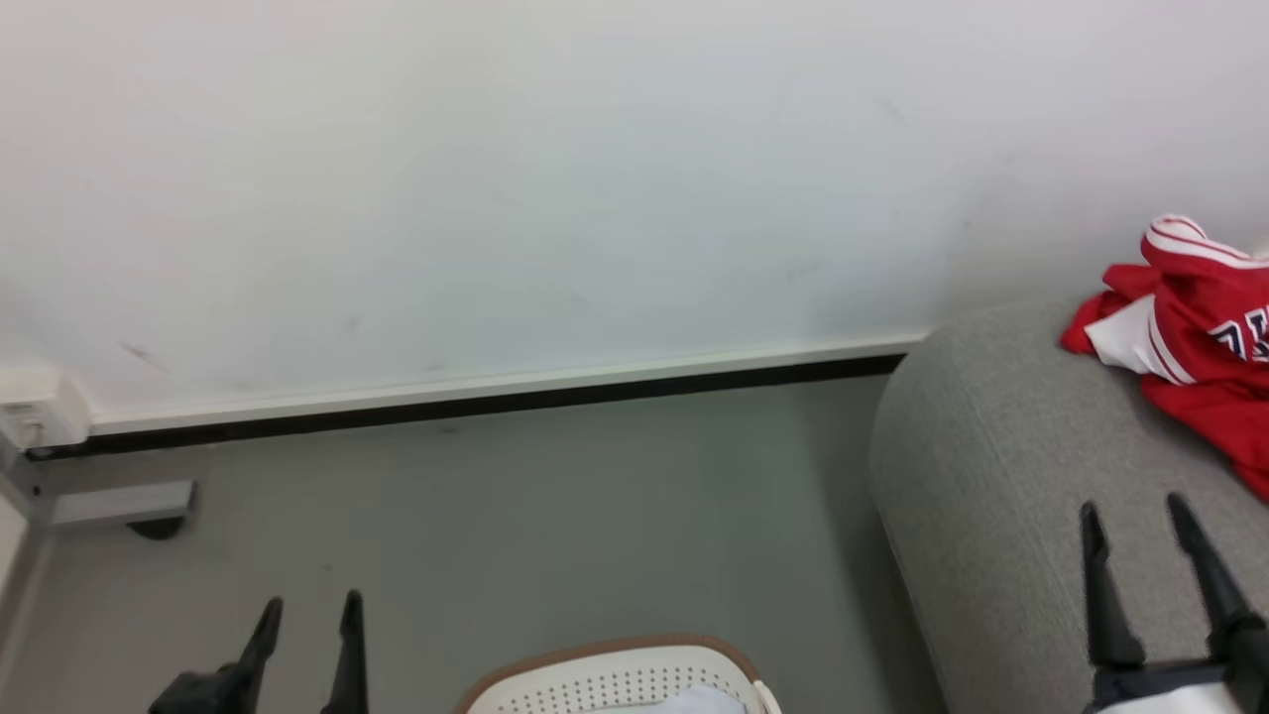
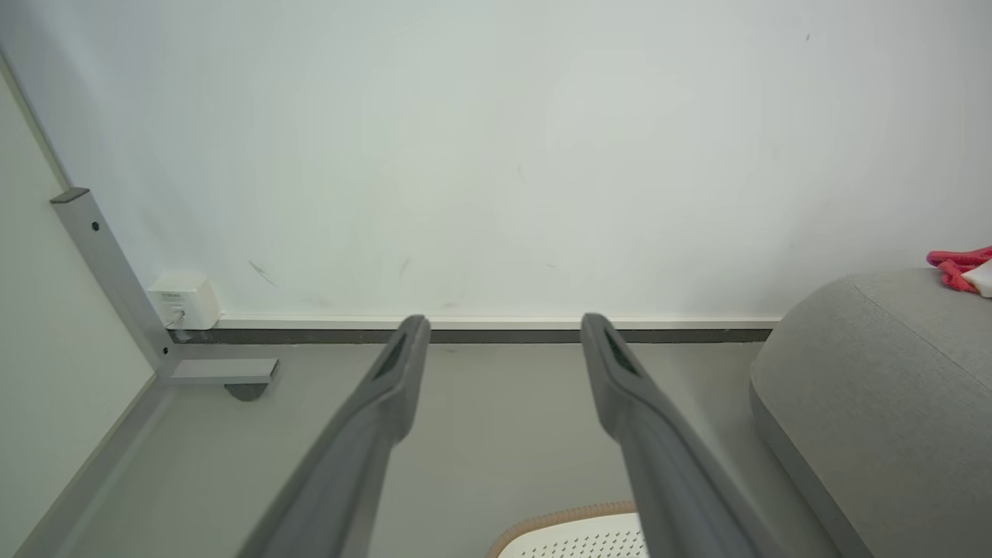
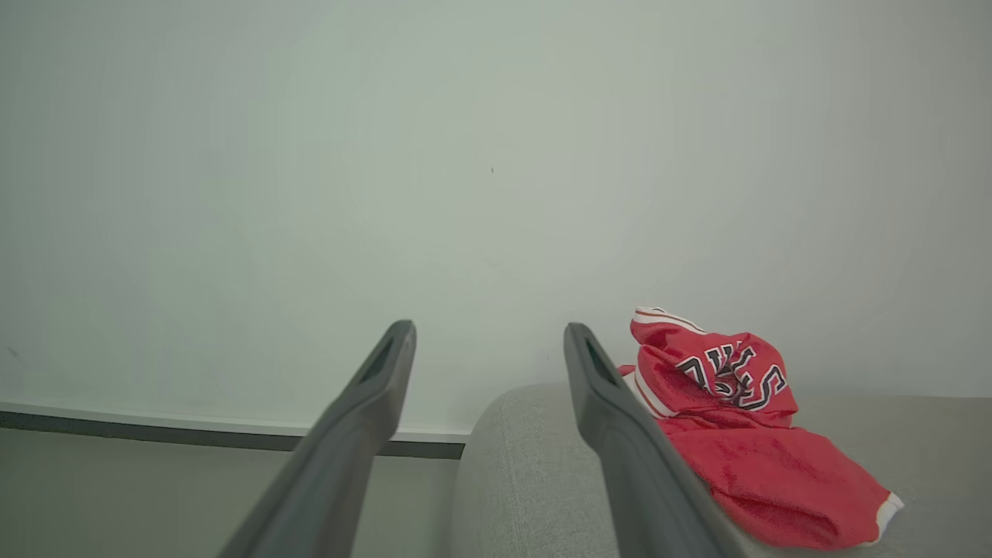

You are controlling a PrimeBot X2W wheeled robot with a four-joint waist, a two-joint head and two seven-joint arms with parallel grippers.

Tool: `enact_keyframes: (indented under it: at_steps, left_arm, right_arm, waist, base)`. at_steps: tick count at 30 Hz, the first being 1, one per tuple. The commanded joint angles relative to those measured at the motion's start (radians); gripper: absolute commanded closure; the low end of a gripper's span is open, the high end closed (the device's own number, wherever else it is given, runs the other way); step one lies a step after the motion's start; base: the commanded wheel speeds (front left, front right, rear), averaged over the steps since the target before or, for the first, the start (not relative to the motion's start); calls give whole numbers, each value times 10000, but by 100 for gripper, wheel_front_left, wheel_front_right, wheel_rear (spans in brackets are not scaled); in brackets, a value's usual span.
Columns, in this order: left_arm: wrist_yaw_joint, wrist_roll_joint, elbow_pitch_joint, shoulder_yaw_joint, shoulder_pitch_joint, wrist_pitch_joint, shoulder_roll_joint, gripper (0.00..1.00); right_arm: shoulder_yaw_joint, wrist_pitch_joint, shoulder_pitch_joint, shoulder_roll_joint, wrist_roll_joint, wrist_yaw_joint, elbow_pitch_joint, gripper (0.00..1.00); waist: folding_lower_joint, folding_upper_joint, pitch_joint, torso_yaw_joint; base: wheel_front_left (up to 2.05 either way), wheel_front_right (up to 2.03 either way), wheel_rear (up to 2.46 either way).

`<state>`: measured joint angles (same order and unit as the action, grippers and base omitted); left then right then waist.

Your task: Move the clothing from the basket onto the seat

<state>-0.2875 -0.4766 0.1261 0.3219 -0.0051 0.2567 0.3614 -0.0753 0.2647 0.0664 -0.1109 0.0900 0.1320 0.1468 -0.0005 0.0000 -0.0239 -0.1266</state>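
Observation:
The red jersey clothing [image 1: 1200,347] lies crumpled on the grey seat [image 1: 991,476] at the right, against the wall; it is also on the seat [image 3: 527,480] as the clothing [image 3: 736,434] in the right wrist view, and a red edge of the clothing [image 2: 957,267] shows on the seat [image 2: 876,403] in the left wrist view. The white basket [image 1: 615,674] with its brown rim sits at the bottom centre, a pale cloth inside; the basket [image 2: 573,535] peeks in below my left fingers. My right gripper [image 1: 1135,511] is open above the seat, short of the clothing. My left gripper [image 1: 309,600] is open over the floor, left of the basket.
A white wall with a dark skirting strip [image 1: 496,402] runs behind. A grey metal frame foot [image 1: 119,501] and a white wall socket box [image 1: 40,412] stand at the far left. Grey floor [image 1: 545,516] lies between basket and wall.

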Motion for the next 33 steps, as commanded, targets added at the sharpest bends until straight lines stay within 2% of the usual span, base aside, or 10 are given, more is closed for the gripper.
enact_keyframes:
  at_steps: [1,4,7,10,15,31,32,33]
  left_arm:
    - [-60,-27,26,-189,336,61,-36,0]
    - [-53,148,56,-499,697,79,-125,0]
    - [141,467,-130,-738,975,79,-295,0]
    - [450,776,-211,-951,1128,82,-499,0]
    - [899,1097,-2,-1219,1282,82,-833,0]
    - [1523,1681,480,-2067,1194,80,-1472,0]
    - [1556,1639,523,-2020,1253,70,-1514,100]
    - [1558,1629,604,-2013,1273,63,-1555,100]
  right_arm:
    - [125,-8,-380,134,110,-26,-99,0]
    - [382,-10,-882,369,95,-26,40,0]
    - [344,-8,-1163,499,-59,-26,126,0]
    - [174,-8,-1396,584,-270,-26,285,0]
    - [329,-8,-1691,600,74,-26,734,0]
    - [434,-8,-1519,599,145,-26,1027,0]
    - [428,1,-1553,602,102,2,1048,100]
    - [426,-4,-1574,614,112,2,1129,100]
  waist:
    - [5,0,-361,366]
    - [5,0,-494,530]
    - [5,0,-551,663]
    - [5,0,-590,743]
    - [5,0,-640,806]
    - [5,0,-588,858]
    - [6,0,-588,856]
    - [7,0,-587,856]
  base:
    - [0,0,0]
    - [0,0,0]
    - [0,0,0]
    - [0,0,0]
    - [0,0,0]
    - [0,0,0]
    - [0,0,0]
    - [0,0,0]
